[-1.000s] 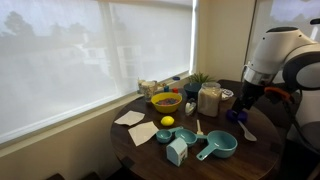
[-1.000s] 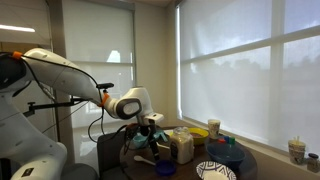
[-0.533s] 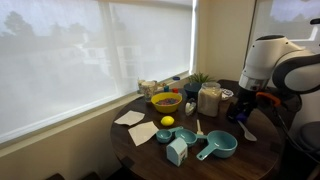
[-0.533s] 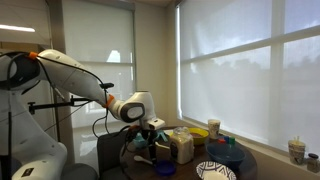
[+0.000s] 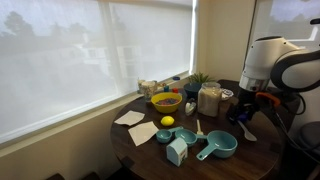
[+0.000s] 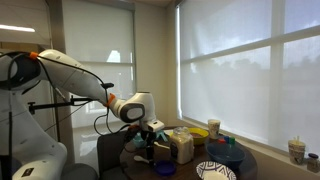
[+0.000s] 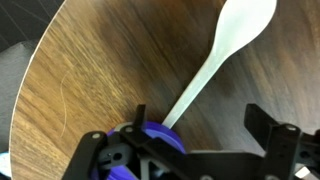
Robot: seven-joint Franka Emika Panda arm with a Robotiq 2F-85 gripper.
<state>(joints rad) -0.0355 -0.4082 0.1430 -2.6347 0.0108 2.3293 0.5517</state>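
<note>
My gripper [image 7: 203, 122] is open, its two black fingers wide apart just above the round wooden table [image 7: 90, 70]. A white plastic spoon [image 7: 225, 45] lies on the table and its handle runs down between the fingers. A purple round lid [image 7: 150, 140] sits against the left finger in the wrist view. In an exterior view the gripper [image 5: 244, 118] hangs low at the table's right edge beside the purple lid [image 5: 235, 115] and the spoon [image 5: 248, 132]. It also shows in an exterior view [image 6: 150, 140].
On the table stand a yellow bowl [image 5: 166, 101], a lemon [image 5: 167, 122], a clear jar [image 5: 209, 100], teal measuring cups [image 5: 218, 147], a teal carton [image 5: 177, 151], napkins [image 5: 130, 118] and a small plant [image 5: 199, 80]. A blinded window is behind.
The arm has come down and shifted slightly toward the table edge, bringing the gripper low over the spoon and purple lid. The things on the table have not moved.
</note>
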